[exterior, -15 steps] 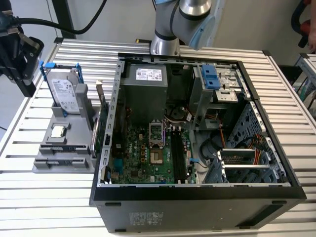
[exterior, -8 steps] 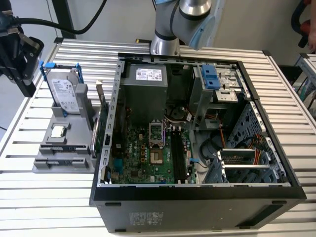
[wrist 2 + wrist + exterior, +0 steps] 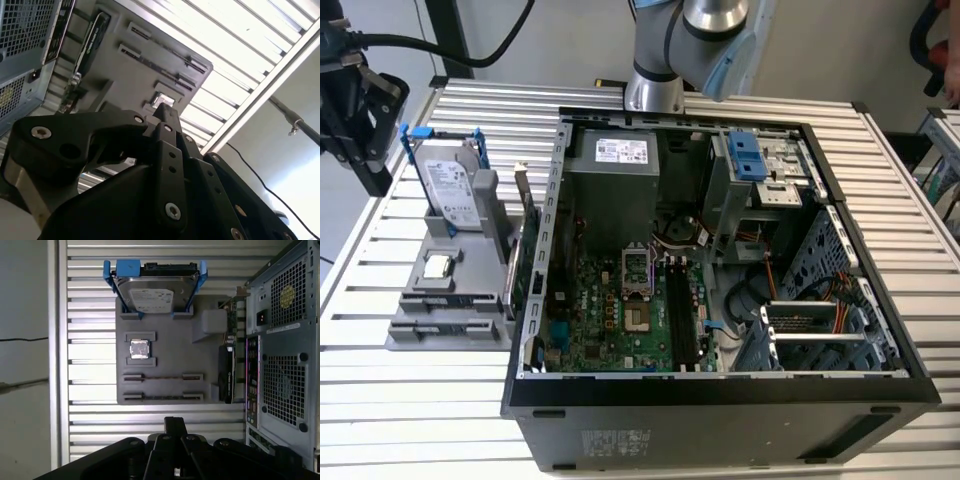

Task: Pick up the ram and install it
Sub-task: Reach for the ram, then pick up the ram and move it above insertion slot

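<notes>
A grey holder lies on the slatted table beside the open computer case. In its two long slots stand two thin dark ram sticks, seen edge-on: one just below the processor and one at the holder's edge. My gripper hangs above the table just off that edge, apart from both sticks, shut with nothing between its fingers. The second wrist view has the gripper pointing at the holder. In the exterior view the gripper hovers at the far left, beside the holder.
The holder also carries a silver hard drive in a blue frame, a processor and an upright green expansion card next to the case's rear panel. The motherboard's black memory slots lie inside the case.
</notes>
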Motion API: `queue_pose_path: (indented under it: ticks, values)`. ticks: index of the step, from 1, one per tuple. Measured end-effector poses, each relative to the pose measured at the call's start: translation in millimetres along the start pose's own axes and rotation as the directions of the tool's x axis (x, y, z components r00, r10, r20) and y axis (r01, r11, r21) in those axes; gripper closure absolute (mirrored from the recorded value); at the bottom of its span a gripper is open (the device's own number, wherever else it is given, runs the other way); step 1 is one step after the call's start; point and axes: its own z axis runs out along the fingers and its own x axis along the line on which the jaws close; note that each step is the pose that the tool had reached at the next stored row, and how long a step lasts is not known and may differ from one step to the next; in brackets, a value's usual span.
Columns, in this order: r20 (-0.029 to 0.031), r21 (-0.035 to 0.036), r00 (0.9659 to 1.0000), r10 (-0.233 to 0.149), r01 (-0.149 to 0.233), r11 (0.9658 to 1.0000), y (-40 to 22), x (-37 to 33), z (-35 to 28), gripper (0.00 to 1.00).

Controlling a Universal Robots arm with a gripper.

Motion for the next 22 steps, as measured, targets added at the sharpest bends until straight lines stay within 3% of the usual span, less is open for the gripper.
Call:
queue_pose_path:
  ticks: [4,10,22]
  values:
    - [-0.0023,0.0004,0.9989,-0.046,0.046,0.9989,0.0,0.0,0.0,1.0]
    - [-0.0054,0.001,0.9941,-0.108,0.108,0.9941,0.1,-0.1,-0.6,1.0]
    - [-0.0109,0.0053,0.9787,-0.205,0.205,0.9788,0.1,-0.1,-2.0,1.0]
